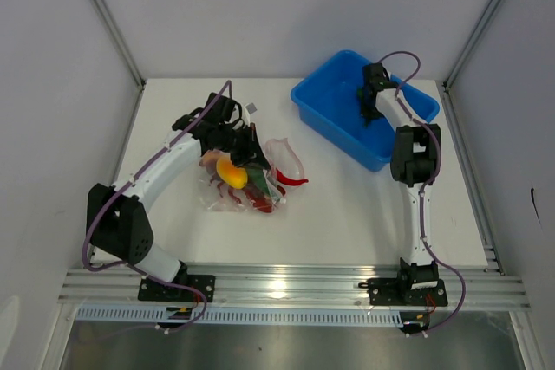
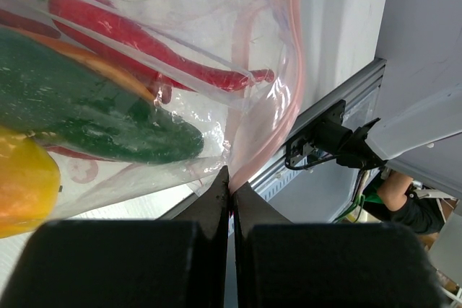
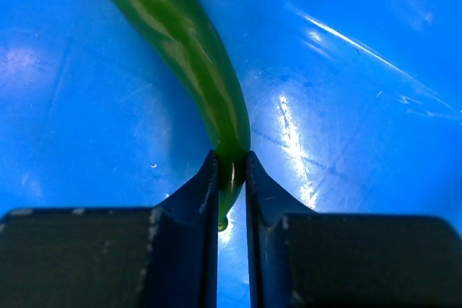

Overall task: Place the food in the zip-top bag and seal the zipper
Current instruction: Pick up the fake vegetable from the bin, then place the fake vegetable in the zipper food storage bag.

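Now the right gripper [image 3: 231,182] pinches the slim green toy chili pepper [image 3: 180,41] inside the blue plastic bin [image 1: 329,123], presumably to lift it out, while the left gripper [image 2: 231,191], pressed together on the edge of the clear crinkly zip-top bag [image 2: 180,5] mid-table, holds its mouth up.

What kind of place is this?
Likely a robot lab bench: two arms bolted to a metal rail, a white table walled by plain panels, and toy peppers in a plastic bag.
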You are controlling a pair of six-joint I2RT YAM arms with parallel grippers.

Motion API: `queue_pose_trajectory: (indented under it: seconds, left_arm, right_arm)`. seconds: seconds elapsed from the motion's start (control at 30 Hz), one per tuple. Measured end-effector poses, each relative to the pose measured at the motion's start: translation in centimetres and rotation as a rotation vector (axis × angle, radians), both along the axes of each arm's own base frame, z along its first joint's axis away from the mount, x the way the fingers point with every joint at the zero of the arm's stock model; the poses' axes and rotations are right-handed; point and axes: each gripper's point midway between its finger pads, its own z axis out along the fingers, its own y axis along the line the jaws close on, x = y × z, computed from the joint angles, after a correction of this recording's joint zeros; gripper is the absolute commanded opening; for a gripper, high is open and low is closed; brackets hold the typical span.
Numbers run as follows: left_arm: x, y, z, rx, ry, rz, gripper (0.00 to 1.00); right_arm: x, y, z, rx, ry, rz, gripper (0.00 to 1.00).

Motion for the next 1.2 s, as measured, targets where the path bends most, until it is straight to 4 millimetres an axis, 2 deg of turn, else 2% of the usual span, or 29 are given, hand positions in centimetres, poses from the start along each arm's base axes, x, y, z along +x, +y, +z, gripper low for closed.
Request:
queue_pose_trajectory:
  seconds: [0.17,0.27,0.37,0.4,0.5,0.63,0.77,0.87,0.97,1.13,1.2]
  left_arm:
    - [0.0,0.0,0.0,0.000,-0.001,0.000,0.00]
    - [0.0,0.0,0.0,0.000,-0.001,0.000,0.01]
    - [0.1,0.0,0.1,-0.002,-0.006,-0.001,0.01]
    - [0.1,-0.1,0.1,-0.003,-0.008,-0.001,0.00]
    - [0.2,-0.1,0.1,-0.002,-0.011,-0.003,0.01]
    - [0.3,0.0,0.1,-0.001,-0.018,-0.004,0.01]
    - [0.4,-0.1,0.1,-0.004,-0.028,-0.005,0.01]
    - [0.5,-0.1,0.1,-0.005,-0.035,-0.010,0.01]
    - [0.5,-0.1,0.2,-0.005,-0.037,-0.010,0.01]
    - [0.6,-0.2,0.2,-0.006,-0.041,-0.011,0.01]
    - [0.6,-0.2,0.2,-0.006,-0.042,-0.013,0.00]
  right_arm:
    - [0.1,0.4,0.9,0.018,-0.009,-0.001,0.00]
    - [0.1,1.0,2.7,0.057,-0.033,-0.004,0.00]
    - [-0.4,2.2,5.7,0.102,-0.060,0.012,0.00]
    - [-0.7,2.8,7.5,0.123,-0.082,0.026,0.00]
    - [-2.0,4.7,11.4,0.163,-0.129,0.068,0.00]
    - [-6.8,8.5,17.1,0.224,-0.171,0.191,0.00]
    - [-13.2,12.7,20.0,0.310,-0.145,0.375,0.00]
    - [-18.5,15.0,20.2,0.397,-0.061,0.502,0.00]
    - [-23.2,15.8,18.9,0.456,0.038,0.574,0.00]
    - [-29.7,17.0,17.4,0.488,0.174,0.658,0.00]
    - [-31.4,17.5,17.3,0.490,0.202,0.696,0.00]
